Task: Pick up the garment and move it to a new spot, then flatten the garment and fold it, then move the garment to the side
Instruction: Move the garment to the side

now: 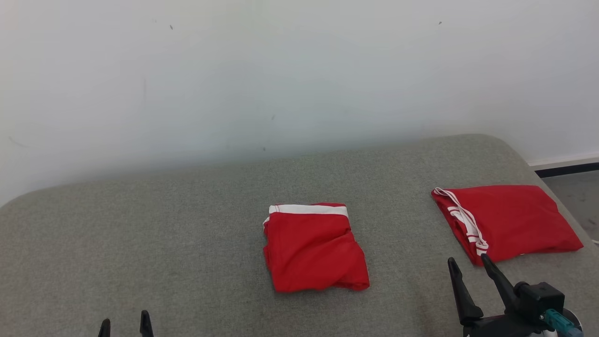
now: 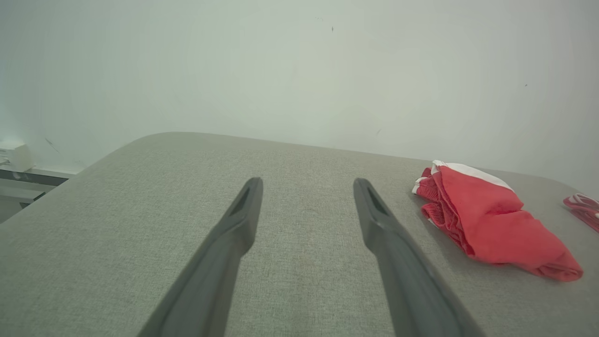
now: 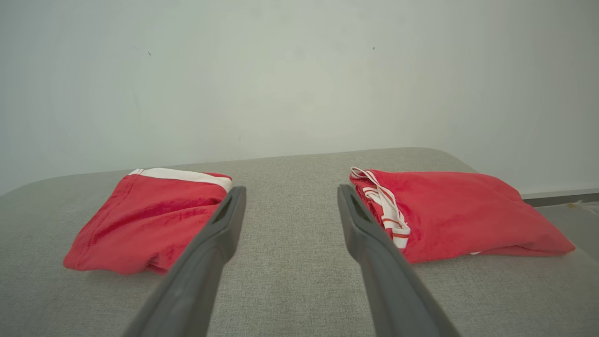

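Note:
A red garment with a white band lies folded in the middle of the grey padded table; it also shows in the left wrist view and the right wrist view. A second folded red garment with white striped trim rests at the table's right end. My left gripper stands open at the lower left, well left of the middle garment, nothing between its fingers. My right gripper stands open at the lower right, close to the near corner of the right garment.
A pale wall rises directly behind the table. The table's right edge drops to a grey floor with a dark baseboard. A white box sits on a ledge beyond the table's left end.

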{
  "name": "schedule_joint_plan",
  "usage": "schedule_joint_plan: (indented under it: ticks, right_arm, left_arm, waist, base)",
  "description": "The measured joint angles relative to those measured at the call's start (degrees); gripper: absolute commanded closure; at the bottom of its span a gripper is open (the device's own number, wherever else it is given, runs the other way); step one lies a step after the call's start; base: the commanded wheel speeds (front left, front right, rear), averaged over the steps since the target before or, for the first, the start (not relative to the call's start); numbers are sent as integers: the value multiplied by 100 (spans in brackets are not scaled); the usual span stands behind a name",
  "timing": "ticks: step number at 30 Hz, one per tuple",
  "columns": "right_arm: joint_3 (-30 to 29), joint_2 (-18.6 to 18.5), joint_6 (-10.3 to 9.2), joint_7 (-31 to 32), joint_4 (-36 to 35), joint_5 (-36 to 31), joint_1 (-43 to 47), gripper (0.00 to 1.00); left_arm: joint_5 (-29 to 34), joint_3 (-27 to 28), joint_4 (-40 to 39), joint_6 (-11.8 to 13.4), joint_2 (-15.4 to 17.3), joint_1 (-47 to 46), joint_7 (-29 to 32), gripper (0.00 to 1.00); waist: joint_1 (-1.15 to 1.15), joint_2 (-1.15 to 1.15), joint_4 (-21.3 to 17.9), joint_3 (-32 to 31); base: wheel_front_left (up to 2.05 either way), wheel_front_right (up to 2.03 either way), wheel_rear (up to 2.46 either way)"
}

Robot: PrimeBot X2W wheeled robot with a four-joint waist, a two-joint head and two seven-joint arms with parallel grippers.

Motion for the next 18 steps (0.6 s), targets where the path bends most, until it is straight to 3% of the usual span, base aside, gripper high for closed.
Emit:
schedule_joint_plan:
  ticks: [18]
  right_arm:
    - [-90,102,0,79,-31,-36,1,0]
  left_arm:
    - [3,-200,-52,7,-1,-127,0,0]
  waist:
    - [1,0,146,77]
  base:
    - [0,0,0]
